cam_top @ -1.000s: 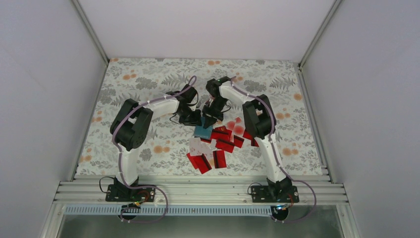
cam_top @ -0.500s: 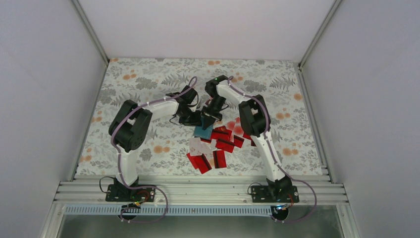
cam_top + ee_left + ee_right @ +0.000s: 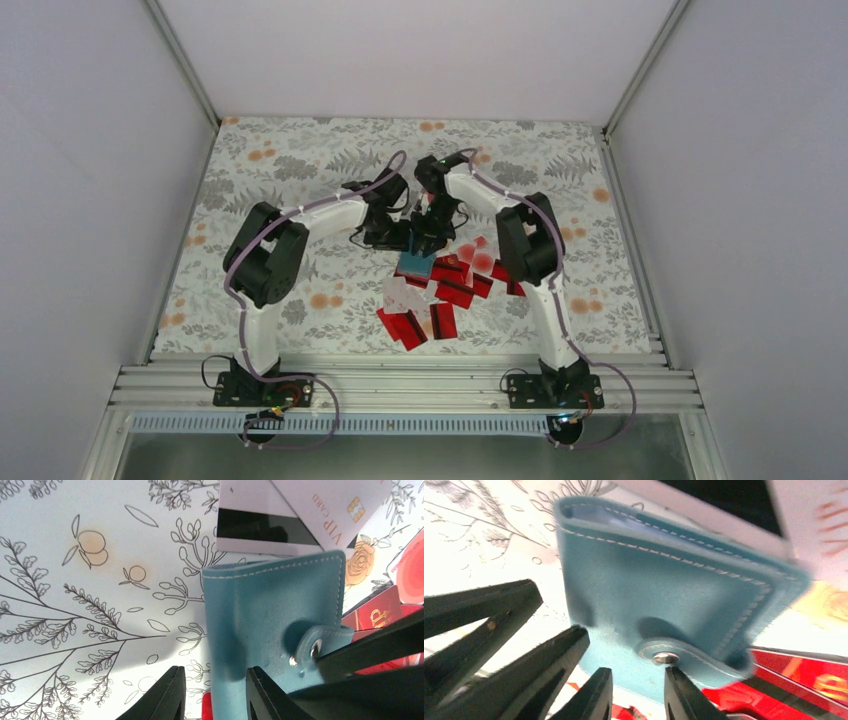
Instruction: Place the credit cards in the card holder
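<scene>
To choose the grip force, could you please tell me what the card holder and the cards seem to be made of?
The card holder looks like matte teal leather or faux leather: pale stitched edges, a metal snap on its strap. The cards look like smooth plastic, with printed lettering and a chip.

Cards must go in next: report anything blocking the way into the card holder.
The card holder is folded shut, and its snap tab wraps over the edge by the right fingers, but unfastened. The fold stands between the credit cards and its inside. Nothing else visible blocks them.
</scene>
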Motion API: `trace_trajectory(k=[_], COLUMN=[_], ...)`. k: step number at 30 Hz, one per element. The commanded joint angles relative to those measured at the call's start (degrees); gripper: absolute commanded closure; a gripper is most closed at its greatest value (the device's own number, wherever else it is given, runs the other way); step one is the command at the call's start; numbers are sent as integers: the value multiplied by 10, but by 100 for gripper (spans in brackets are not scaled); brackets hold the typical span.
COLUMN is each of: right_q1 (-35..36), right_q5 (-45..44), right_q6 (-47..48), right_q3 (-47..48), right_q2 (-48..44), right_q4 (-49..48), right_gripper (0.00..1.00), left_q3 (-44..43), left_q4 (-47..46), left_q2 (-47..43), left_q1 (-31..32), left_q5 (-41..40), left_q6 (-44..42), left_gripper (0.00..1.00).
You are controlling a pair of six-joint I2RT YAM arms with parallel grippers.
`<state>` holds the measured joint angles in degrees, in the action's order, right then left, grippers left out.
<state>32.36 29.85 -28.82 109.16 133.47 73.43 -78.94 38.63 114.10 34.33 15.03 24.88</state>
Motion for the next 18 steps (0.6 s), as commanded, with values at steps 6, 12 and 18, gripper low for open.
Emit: trace_trajectory(k=[6,12,18], right_q1=[12,-5,-38], right_q5=[-121,-107,-116], right_q6=[62,85,83], right_q3=[-91,-237,-326], right_q2=[-234,-352,-449], right_q4=[-156,-251,-340], right_gripper=[8,1,1], left_q3=[-30,-42,-36], left_q4=[25,37,33], left_q2=[0,-10,-37], left_q1=[14,14,14], left_q5=[-25,-30,-38], left_q6=[5,8,18], left_gripper=[68,68,67])
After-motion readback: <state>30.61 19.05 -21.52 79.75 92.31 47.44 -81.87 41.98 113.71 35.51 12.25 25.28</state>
